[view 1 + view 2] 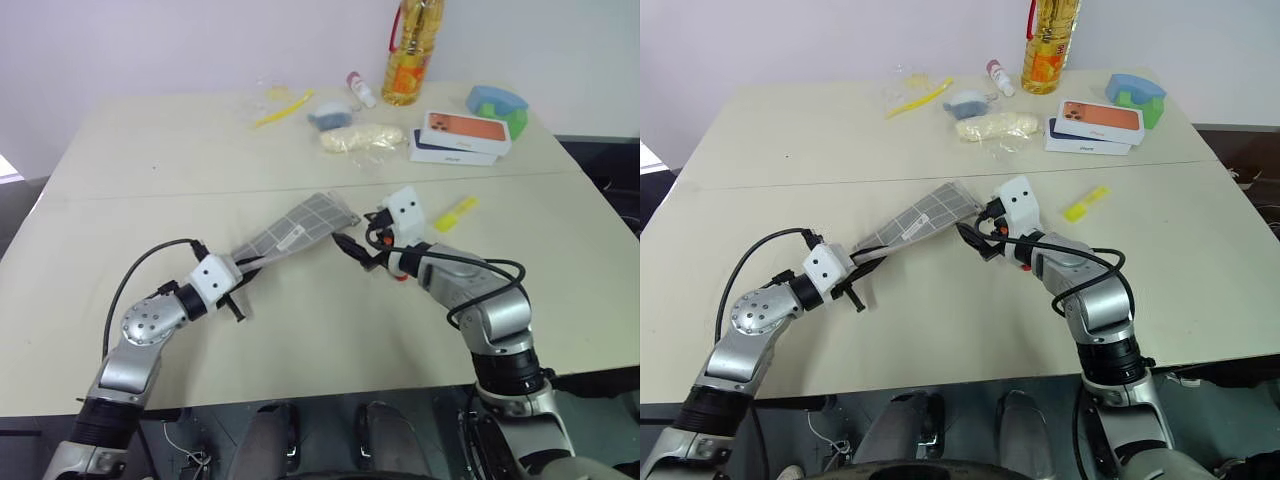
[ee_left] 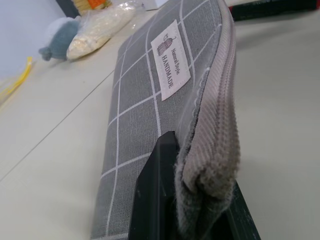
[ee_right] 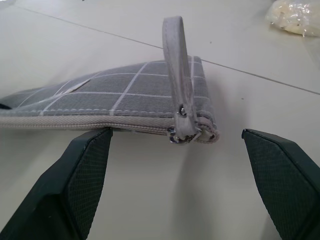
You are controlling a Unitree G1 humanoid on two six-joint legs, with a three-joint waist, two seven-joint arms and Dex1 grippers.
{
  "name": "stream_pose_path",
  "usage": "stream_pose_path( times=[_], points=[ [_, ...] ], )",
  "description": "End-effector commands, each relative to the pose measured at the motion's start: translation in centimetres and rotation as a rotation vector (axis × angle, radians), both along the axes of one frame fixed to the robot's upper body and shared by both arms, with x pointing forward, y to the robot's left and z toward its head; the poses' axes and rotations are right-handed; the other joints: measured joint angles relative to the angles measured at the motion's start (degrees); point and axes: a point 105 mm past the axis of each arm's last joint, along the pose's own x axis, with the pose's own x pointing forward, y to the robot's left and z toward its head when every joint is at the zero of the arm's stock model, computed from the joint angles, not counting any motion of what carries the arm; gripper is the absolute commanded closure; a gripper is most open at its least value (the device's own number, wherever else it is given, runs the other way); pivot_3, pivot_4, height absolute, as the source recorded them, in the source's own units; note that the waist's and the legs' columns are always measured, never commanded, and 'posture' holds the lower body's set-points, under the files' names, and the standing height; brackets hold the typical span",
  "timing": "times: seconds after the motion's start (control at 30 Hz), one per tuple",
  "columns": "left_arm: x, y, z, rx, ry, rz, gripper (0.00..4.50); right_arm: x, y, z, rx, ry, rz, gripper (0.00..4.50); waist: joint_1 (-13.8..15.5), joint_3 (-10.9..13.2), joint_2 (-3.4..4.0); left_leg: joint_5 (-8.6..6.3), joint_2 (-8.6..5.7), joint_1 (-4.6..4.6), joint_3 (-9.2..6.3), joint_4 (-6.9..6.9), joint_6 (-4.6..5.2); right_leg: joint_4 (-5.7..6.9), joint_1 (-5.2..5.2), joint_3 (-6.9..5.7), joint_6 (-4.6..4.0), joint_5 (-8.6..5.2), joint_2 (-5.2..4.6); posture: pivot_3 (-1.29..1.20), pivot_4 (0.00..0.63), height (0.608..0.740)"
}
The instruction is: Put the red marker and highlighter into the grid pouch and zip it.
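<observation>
Fingers pinch grid pouch aloft

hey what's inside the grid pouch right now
Cannot tell: the grid pouch looks zipped, pull tab at its end, hiding the inside. The yellow highlighter lies outside on the table.

Beige table against plain white wall

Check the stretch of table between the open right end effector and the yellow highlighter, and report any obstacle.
The red marker lies there, partly under the right end effector. The right end effector sits open at the pouch's zipper end, and the highlighter lies on bare table beyond that arm.
</observation>
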Motion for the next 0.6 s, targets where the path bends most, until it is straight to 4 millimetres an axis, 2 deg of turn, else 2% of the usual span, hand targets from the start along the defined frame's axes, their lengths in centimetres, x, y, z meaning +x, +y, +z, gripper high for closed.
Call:
stream_pose_path(
  times=[0.03, 0.2, 0.33, 0.6],
  points=[
    [-0.2, -0.2, 0.7, 0.01, -0.032, -0.02, 4.5, 0.0, 0.1, 1.5, 0.006, -0.051, 0.013, 0.2, 0.0, 0.0, 0.0, 0.0, 0.0, 0.0, 0.0, 0.0, 0.0, 0.0, 0.0, 0.0, 0.0, 0.0, 0.0, 0.0, 0.15, 0.74],
    [-0.3, 0.0, 0.5, 0.021, -0.034, -0.013, 4.5, 0.0, -0.5, 1.5, -0.028, -0.06, 0.014, 0.2, 0.01, 0.0, 0.0, 0.0, 0.0, 0.0, 0.0, 0.0, 0.0, 0.0, 0.0, 0.0, 0.0, 0.0, 0.0, 0.0, 0.15, 0.74],
    [-0.3, 0.4, 0.1, 0.077, -0.054, -0.014, 4.5, -1.2, -1.4, 2.8, -0.011, -0.08, 0.098, 0.2, 0.02, 0.0, 0.0, 0.0, 0.0, 0.0, 0.0, 0.0, 0.0, 0.0, 0.0, 0.0, 0.0, 0.0, 0.0, 0.0, 0.15, 0.74],
    [-0.3, 0.3, -0.2, 0.099, -0.067, -0.033, 4.5, -1.6, -0.7, 2.2, -0.017, -0.033, 0.124, 0.2, -0.03, 0.0, 0.0, 0.0, 0.02, 0.0, 0.0, 0.0, 0.01, 0.0, 0.0, 0.0, 0.0, 0.0, 0.0, 0.0, 0.15, 0.74]
  ],
)
